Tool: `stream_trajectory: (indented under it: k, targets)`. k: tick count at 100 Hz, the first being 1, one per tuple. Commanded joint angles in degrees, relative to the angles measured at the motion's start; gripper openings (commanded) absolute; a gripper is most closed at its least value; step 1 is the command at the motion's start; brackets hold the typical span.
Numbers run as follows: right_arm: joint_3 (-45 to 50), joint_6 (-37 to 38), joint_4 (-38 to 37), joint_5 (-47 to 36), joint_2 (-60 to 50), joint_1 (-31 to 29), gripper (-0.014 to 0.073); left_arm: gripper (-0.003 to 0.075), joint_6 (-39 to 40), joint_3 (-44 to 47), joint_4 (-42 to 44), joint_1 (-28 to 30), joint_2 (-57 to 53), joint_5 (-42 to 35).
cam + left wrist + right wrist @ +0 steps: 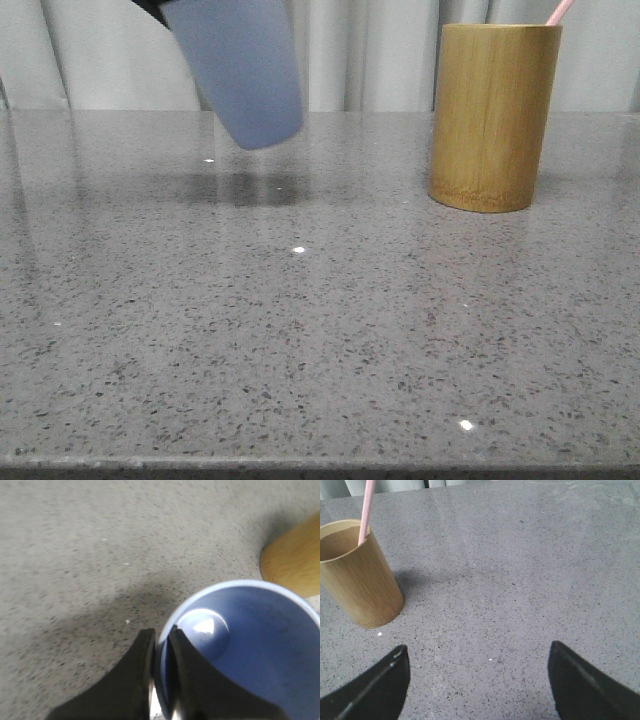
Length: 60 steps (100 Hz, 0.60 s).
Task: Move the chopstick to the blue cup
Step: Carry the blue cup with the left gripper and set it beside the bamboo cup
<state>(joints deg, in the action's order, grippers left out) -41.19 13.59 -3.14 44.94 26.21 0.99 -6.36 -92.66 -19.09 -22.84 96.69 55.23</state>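
The blue cup (245, 70) hangs tilted above the table at the upper left of the front view, its rounded base pointing down and to the right. My left gripper (161, 636) is shut on the cup's rim (165, 630), one finger outside the wall and one inside; the cup (260, 645) is empty. A pale pink chopstick (367, 507) stands in the bamboo cylinder (357, 575), and its tip (560, 10) shows above the cylinder (492, 115) in the front view. My right gripper (477, 652) is open over bare tabletop, apart from the cylinder.
The grey speckled table (320, 320) stretches from the near edge to a pale curtain (360, 50) at the back. The bamboo cylinder (295, 560) stands close beside the lifted cup in the left wrist view.
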Motion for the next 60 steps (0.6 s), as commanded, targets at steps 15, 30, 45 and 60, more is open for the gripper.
stream_trajectory:
  k: [15,30,45,60]
  targets:
    - [-1.8,-0.1,-0.3,-4.2,1.0,0.1,0.0573,-0.0019,0.1,-5.6,2.2,-4.8,2.5,0.2]
    - [-1.8,-0.1,-0.3,-4.2,1.0,0.1,0.0573,-0.0019,0.1,-5.5,3.0,-6.0,4.2,0.4]
    - [-1.8,-0.1,-0.3,-4.2,1.0,0.1,0.0573,-0.0019,0.1,-5.5,3.0,-6.0,5.3,0.3]
    - [-1.8,-0.1,-0.3,-4.4,1.0,0.1,0.0573,-0.0019,0.1,-5.6,2.6,-6.0,5.4,0.3]
